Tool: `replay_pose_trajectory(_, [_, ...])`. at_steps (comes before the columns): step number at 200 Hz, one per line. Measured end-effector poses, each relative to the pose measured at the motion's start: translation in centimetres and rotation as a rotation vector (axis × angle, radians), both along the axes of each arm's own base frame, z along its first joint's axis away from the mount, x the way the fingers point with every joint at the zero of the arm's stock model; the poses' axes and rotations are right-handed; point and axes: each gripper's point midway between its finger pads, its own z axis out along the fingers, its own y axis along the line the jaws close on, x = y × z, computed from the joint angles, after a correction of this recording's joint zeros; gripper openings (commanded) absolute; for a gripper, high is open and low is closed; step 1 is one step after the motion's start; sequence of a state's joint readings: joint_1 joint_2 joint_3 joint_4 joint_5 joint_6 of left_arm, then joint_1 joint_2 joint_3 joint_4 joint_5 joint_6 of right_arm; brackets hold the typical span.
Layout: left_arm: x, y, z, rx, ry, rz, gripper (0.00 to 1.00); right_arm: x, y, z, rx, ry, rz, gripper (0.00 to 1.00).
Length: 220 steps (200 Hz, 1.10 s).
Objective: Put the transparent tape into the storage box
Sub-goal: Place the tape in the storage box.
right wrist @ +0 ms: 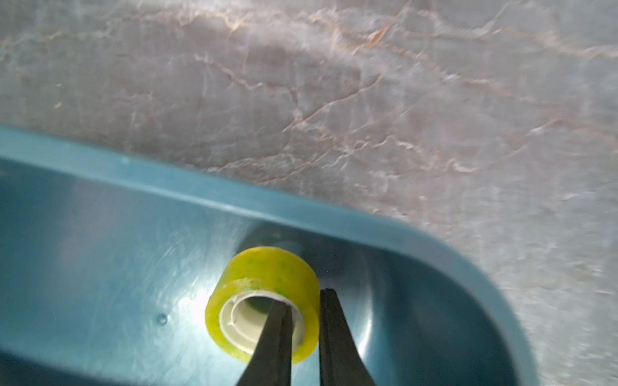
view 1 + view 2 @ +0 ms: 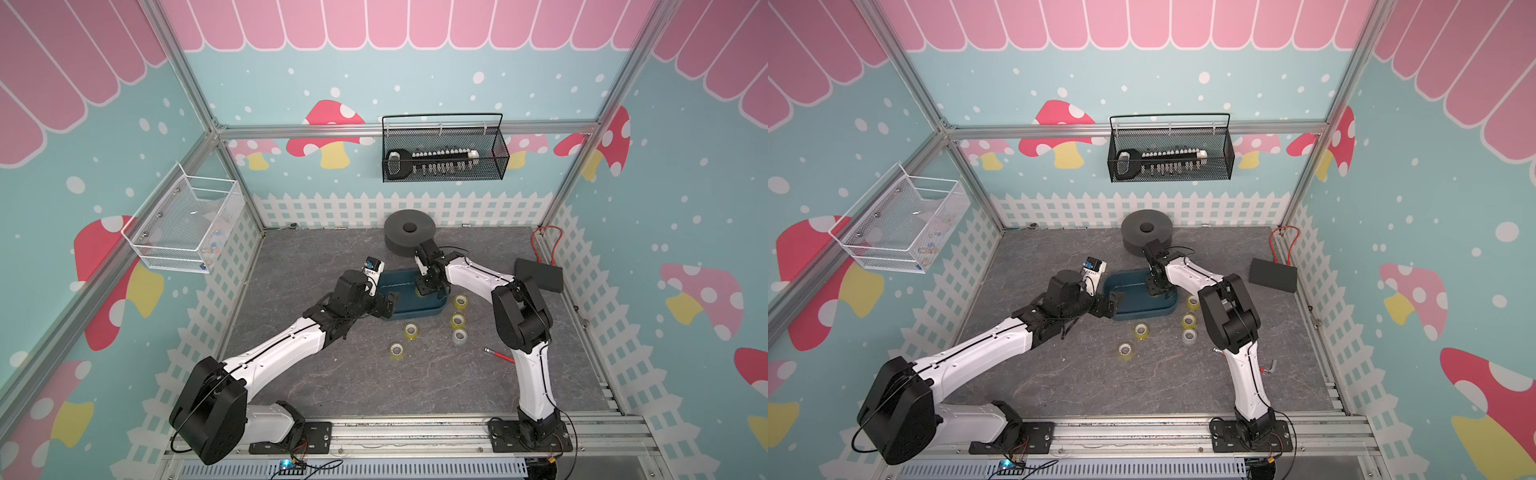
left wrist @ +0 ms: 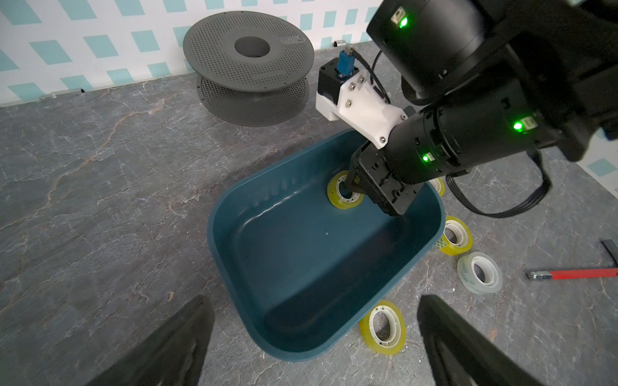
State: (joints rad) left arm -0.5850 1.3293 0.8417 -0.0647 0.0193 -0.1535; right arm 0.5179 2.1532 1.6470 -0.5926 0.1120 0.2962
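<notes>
The far right corner of the shallow dark teal-blue plastic storage box [image 3: 301,254] is taken up by the right gripper [image 1: 302,297], clamped on a yellow-tinted transparent tape roll [image 1: 267,267]. The rest of the box floor lies bare. The left gripper [image 3: 311,337], spread wide, hangs over the box's left end. Loose tape rolls [image 2: 457,320] crowd the grey stone-patterned tabletop [image 2: 332,374] along the box's right and near sides. A grey perforated plastic spool [image 3: 247,50] stands just behind the box. The tabletop is open left of the box and toward the front.

Shallow dark teal-blue plastic storage box [image 2: 403,293], rectangular with rounded corners, upright at frame centre in both top views, yellow-tinted transparent tape roll [image 1: 267,270] with white core inside one corner, its wall pinched by the right gripper [image 1: 303,297], four more yellowish rolls [image 2: 457,320] and one clear roll [image 2: 459,336] flat just outside, lower right of the box
</notes>
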Motion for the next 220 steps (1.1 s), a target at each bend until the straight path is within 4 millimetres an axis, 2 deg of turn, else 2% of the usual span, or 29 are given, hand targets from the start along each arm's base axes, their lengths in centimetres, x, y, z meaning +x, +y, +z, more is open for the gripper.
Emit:
replay_pose_trajectory(46, [-0.1, 0.0, -0.1, -0.001, 0.003, -0.004, 0.99, 0.6, -0.1, -0.1, -0.014, -0.013, -0.008, 0.10])
replay_pose_trajectory(70, [-0.1, 0.0, -0.1, 0.000, 0.004, -0.004, 0.99, 0.6, 0.0, -0.1, -0.014, -0.013, -0.005, 0.31])
replay_pose_trajectory(94, [-0.1, -0.1, -0.1, 0.001, 0.005, -0.004, 0.99, 0.5, -0.1, -0.2, -0.016, -0.007, -0.012, 0.41])
replay_pose_trajectory(157, [0.0, -0.1, -0.2, 0.001, 0.006, -0.004, 0.99, 0.8, 0.0, 0.3, -0.016, -0.018, -0.010, 0.41])
replay_pose_trajectory(177, [0.0, -0.1, -0.2, 0.001, 0.006, -0.003, 0.99, 1.3, 0.3, 1.4, -0.003, -0.038, -0.009, 0.40])
replay_pose_trajectory(191, [0.0, 0.0, -0.2, 0.001, 0.005, -0.003, 0.99, 1.6, 0.5, 3.0, 0.010, -0.060, -0.009, 0.38])
replay_pose_trajectory(220, [0.0, 0.0, -0.1, 0.002, 0.004, -0.001, 0.99, 1.8, 0.4, 8.3, 0.052, -0.142, -0.014, 0.37])
